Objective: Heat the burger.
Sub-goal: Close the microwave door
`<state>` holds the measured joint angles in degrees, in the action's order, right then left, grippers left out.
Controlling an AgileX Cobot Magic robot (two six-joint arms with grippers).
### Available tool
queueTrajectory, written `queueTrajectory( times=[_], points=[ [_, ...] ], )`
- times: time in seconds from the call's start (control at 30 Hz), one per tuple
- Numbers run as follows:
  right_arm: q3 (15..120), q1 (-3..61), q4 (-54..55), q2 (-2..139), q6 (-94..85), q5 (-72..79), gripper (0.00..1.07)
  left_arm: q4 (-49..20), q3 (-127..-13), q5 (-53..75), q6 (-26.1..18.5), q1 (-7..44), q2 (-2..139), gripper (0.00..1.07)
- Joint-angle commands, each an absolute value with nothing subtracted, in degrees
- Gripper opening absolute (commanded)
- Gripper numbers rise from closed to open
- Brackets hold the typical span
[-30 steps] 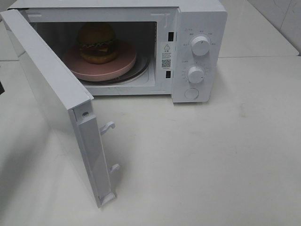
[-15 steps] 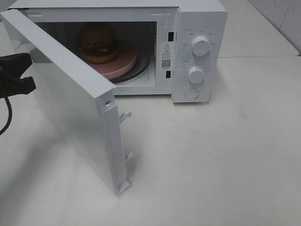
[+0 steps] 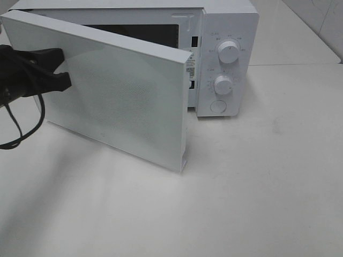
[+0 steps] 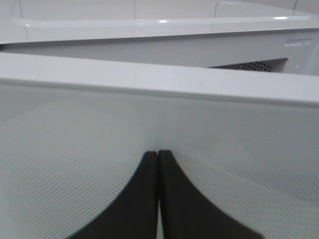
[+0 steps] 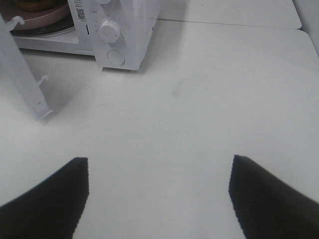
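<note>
In the exterior high view the burger is hidden behind the white microwave door (image 3: 123,101), which stands a little ajar. My left gripper (image 3: 64,68) reaches in from the left, shut, with its tips pressed on the door's outer face. Its black fingertips (image 4: 149,164) lie together against the meshed door window (image 4: 75,149). In the right wrist view a sliver of the burger (image 5: 31,4) on the pink plate (image 5: 47,16) shows inside the oven. My right gripper (image 5: 159,160) hovers open over the bare table, holding nothing, well in front of the microwave (image 5: 124,35).
The microwave's control panel (image 3: 225,59) carries two dials and a round button. The door's latch hooks (image 5: 42,79) stick out from its free edge. A black cable (image 3: 21,128) loops below the left arm. White tabletop (image 3: 257,187) spreads in front and to the right.
The door has swung from wide open to nearly closed, with my left gripper coming in from the left against it. It now hides the burger and plate from the high view.
</note>
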<state>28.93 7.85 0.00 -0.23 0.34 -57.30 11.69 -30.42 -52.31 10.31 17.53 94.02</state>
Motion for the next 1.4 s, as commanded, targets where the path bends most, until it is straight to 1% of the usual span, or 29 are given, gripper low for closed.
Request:
queueTrajectory(
  times=[0.03, 0.07, 0.13, 0.17, 0.23, 0.27, 0.37, 0.43, 0.47, 0.5, 0.53, 0.57, 0.6, 0.63, 0.67, 0.7, 0.73, 0.8, 0.83, 0.87, 0.97, 1.3, 1.4],
  points=[
    [28.8, 7.6, 0.0, -1.8, 0.7, -57.0, 0.75, 10.4, -33.2, -52.1, 10.2, 20.1, 96.4, 0.0],
    [28.8, 7.6, 0.0, -1.8, 0.7, -57.0, 0.75, 9.3, -34.8, -52.1, 10.1, 21.7, 97.9, 0.0],
    [28.8, 7.6, 0.0, -1.8, 0.7, -57.0, 0.75, 8.7, -35.6, -52.1, 9.9, 22.6, 98.6, 0.0],
    [28.8, 7.6, 0.0, -1.8, 0.7, -57.0, 0.75, 6.5, -37.4, -52.0, 8.7, 24.2, 99.8, 0.0],
    [28.8, 7.6, 0.0, -1.8, 0.7, -57.0, 0.75, 5.4, -38.1, -52.0, 8.1, 25.0, 100.3, 0.0],
    [28.8, 7.6, 0.0, -1.8, 0.7, -57.0, 0.75, 1.9, -40.0, -51.9, 6.2, 27.0, 101.4, 0.0],
    [28.8, 7.6, 0.0, -1.8, 0.7, -57.0, 0.75, 0.4, -41.0, -51.9, 5.2, 28.0, 101.9, 0.0],
    [28.8, 7.6, 0.0, -1.8, 0.7, -57.0, 0.75, -7.5, -44.9, -51.0, 0.8, 31.8, 104.0, 0.0],
    [28.8, 7.6, 0.0, -1.8, 0.7, -57.0, 0.75, -7.5, -44.9, -51.0, 0.8, 31.8, 104.0, 0.0],
    [28.8, 7.6, 0.0, -1.8, 0.7, -57.0, 0.75, -9.2, -45.7, -50.4, -0.5, 32.6, 104.5, 0.0],
    [28.8, 7.6, 0.0, -1.8, 0.7, -57.0, 0.75, -13.4, -47.6, -50.3, -3.1, 34.3, 105.3, 0.0],
    [28.8, 7.6, 0.0, -1.8, 0.7, -57.0, 0.75, -13.4, -47.6, -50.3, -3.1, 34.3, 105.3, 0.0],
    [28.8, 7.6, 0.0, -1.8, 0.7, -57.0, 0.75, -18.2, -49.5, -50.3, -5.8, 36.3, 106.1, 0.0],
    [28.8, 7.6, 0.0, -1.8, 0.7, -57.0, 0.75, -20.6, -50.5, -50.3, -7.2, 37.2, 106.6, 0.0],
    [28.8, 7.6, 0.0, -1.8, 0.7, -57.0, 0.75, -20.6, -50.5, -50.3, -7.2, 37.2, 106.6, 0.0],
    [28.8, 7.6, 0.0, -1.8, 0.7, -57.0, 0.75, -24.6, -52.4, -50.2, -9.5, 38.8, 107.5, 0.0],
    [28.8, 7.6, 0.0, -1.8, 0.7, -57.0, 0.75, -24.6, -52.4, -50.2, -9.5, 38.8, 107.5, 0.0],
    [28.8, 7.6, 0.0, -1.8, 0.7, -57.0, 0.75, -29.0, -55.4, -50.0, -12.0, 41.1, 109.0, 0.0],
    [28.8, 7.6, 0.0, -1.8, 0.7, -57.0, 0.75, -29.0, -55.4, -50.0, -12.0, 41.1, 109.0, 0.0],
    [28.8, 7.6, 0.0, -1.8, 0.7, -57.0, 0.75, -30.7, -57.4, -49.5, -13.2, 42.2, 110.1, 0.0],
    [28.8, 7.6, 0.0, -1.8, 0.7, -57.0, 0.75, -31.3, -59.8, -47.9, -13.5, 42.8, 111.4, 0.0],
    [28.8, 7.6, 0.0, -1.8, 0.7, -57.0, 0.75, -31.7, -67.4, -44.2, -13.5, 42.8, 115.7, 0.0],
    [28.8, 7.6, 0.0, -1.8, 0.7, -57.0, 0.75, -32.7, -70.6, -43.1, -14.6, 42.7, 117.4, 0.0]
  ],
)
